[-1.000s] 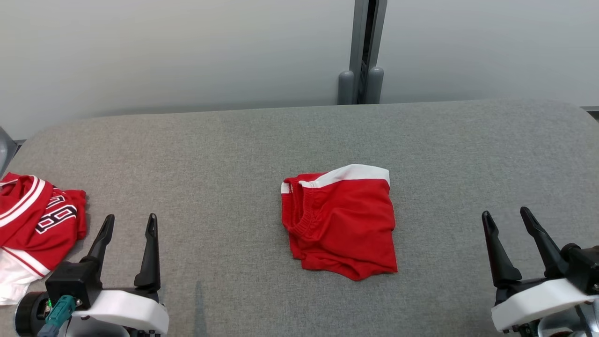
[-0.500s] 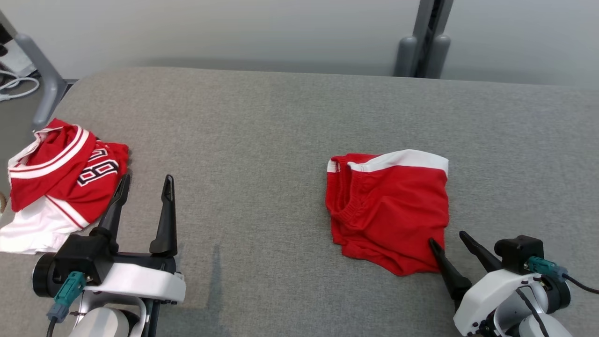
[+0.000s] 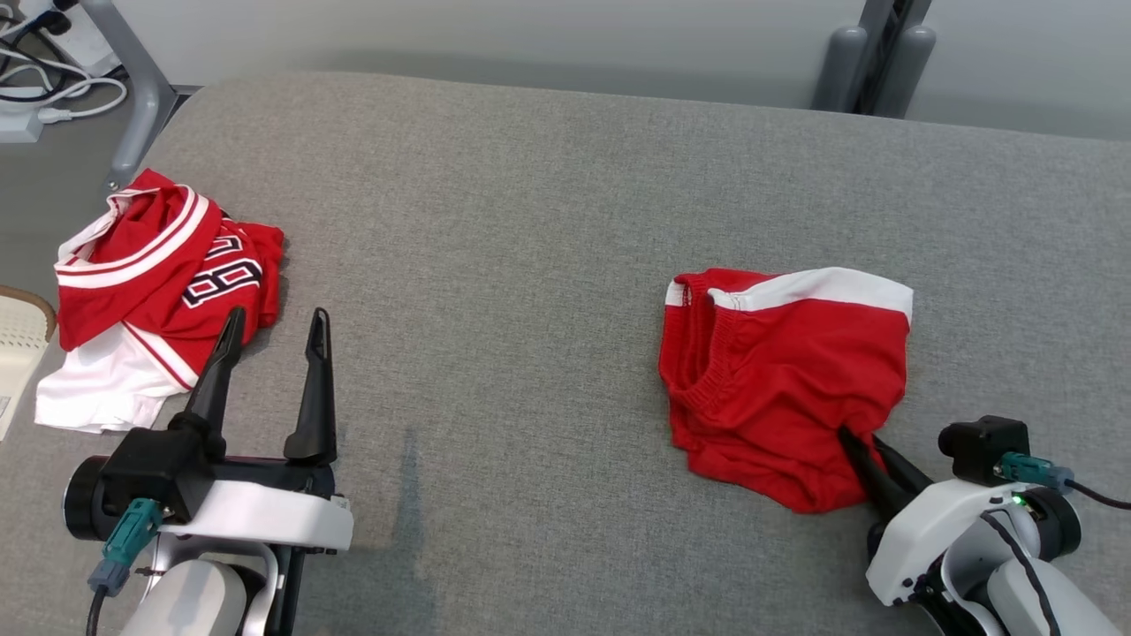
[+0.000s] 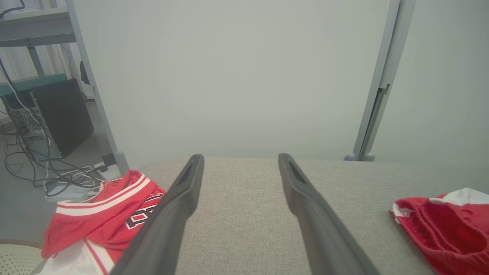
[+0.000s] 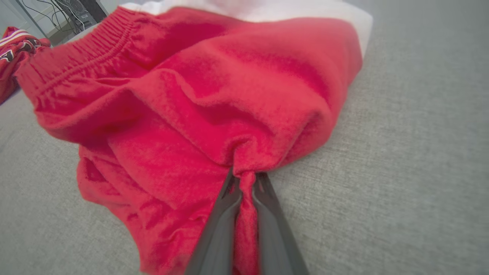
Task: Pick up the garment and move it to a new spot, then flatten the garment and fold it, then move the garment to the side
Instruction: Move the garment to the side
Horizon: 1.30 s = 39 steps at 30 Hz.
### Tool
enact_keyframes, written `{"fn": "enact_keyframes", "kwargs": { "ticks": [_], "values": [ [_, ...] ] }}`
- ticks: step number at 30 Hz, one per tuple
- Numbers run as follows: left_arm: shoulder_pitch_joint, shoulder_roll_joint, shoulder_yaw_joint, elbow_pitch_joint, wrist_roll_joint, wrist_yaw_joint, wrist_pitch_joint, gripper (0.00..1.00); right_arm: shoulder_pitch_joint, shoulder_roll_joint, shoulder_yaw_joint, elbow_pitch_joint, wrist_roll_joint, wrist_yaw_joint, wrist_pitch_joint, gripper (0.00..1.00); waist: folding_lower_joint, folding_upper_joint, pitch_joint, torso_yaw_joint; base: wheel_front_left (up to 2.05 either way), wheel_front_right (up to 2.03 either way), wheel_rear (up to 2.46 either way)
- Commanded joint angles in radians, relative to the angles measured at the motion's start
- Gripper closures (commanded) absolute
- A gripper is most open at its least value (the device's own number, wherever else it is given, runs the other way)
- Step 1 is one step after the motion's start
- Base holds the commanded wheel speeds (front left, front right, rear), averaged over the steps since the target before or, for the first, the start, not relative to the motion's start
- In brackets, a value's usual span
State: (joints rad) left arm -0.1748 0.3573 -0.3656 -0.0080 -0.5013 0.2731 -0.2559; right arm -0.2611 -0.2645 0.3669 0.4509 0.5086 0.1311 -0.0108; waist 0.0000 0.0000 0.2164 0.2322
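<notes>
— Pinching what, on the right?
— A bunched fold at the near edge of the red shorts (image 3: 778,380), right gripper (image 3: 861,439) clamped tight on the cloth, fingers pressed together around it.
— Lying where?
— Folded on the grey fabric tabletop (image 3: 530,221), right of centre, white band (image 3: 822,284) along the far edge, elastic waistband (image 3: 707,353) toward the left.
— And on the left?
— Spread wide, left gripper (image 3: 276,314), nothing between the fingers, well apart from the shorts, just beside a crumpled red-and-white numbered jersey (image 3: 168,283) near the tabletop's left edge.

Right tool (image 3: 860,445) moved in, now pinching red shorts (image 3: 778,371)
</notes>
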Motion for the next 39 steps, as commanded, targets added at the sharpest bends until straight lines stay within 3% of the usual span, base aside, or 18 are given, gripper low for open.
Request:
{"fn": "enact_keyframes", "kwargs": {
  "ticks": [1,5,6,13,19,27,35,39],
  "values": [
    [-0.016,-0.001,0.010,0.001,0.008,-0.006,-0.005,0.00,-0.004,-0.023,-0.011,0.003,0.003,-0.001,-0.011,1.00,0.0000,0.0000,0.000,-0.011,0.00,0.00,0.00],
    [-0.013,0.002,0.020,-0.002,0.015,-0.010,-0.006,0.00,0.017,-0.046,-0.023,-0.025,-0.019,-0.001,-0.018,1.00,0.0000,0.0000,0.004,-0.052,0.00,0.00,0.00],
    [-0.013,0.010,0.029,-0.008,0.020,-0.013,-0.007,0.00,0.031,-0.062,-0.027,-0.060,-0.044,-0.001,-0.010,1.00,0.0000,0.0000,0.014,-0.106,0.00,0.00,0.00],
    [-0.043,0.032,0.029,-0.027,0.037,-0.019,0.000,0.00,0.045,-0.101,-0.036,-0.135,-0.085,0.000,0.012,1.00,0.0000,0.0000,0.054,-0.259,0.00,0.00,0.00],
    [-0.079,0.048,0.021,-0.051,0.049,-0.021,0.027,0.00,-0.032,-0.131,0.018,-0.145,-0.093,0.000,-0.018,1.00,0.0000,0.0000,0.113,-0.396,0.00,0.00,0.00],
    [-0.171,0.081,-0.003,-0.102,0.085,-0.037,0.093,0.00,-0.256,-0.243,0.097,-0.017,-0.065,-0.001,-0.112,1.00,0.0000,0.0000,0.225,-0.534,0.00,0.00,0.00],
    [-0.280,0.090,-0.053,-0.129,0.124,-0.071,0.148,0.00,-0.450,-0.329,0.104,0.185,-0.009,-0.001,-0.196,1.00,0.0000,0.0000,0.320,-0.579,0.00,0.00,0.00],
    [-0.317,0.093,-0.067,-0.131,0.138,-0.079,0.166,0.00,-0.519,-0.337,0.096,0.293,0.012,0.000,-0.228,1.00,0.0000,0.0000,0.355,-0.588,0.00,0.00,0.00]
  ]
}}
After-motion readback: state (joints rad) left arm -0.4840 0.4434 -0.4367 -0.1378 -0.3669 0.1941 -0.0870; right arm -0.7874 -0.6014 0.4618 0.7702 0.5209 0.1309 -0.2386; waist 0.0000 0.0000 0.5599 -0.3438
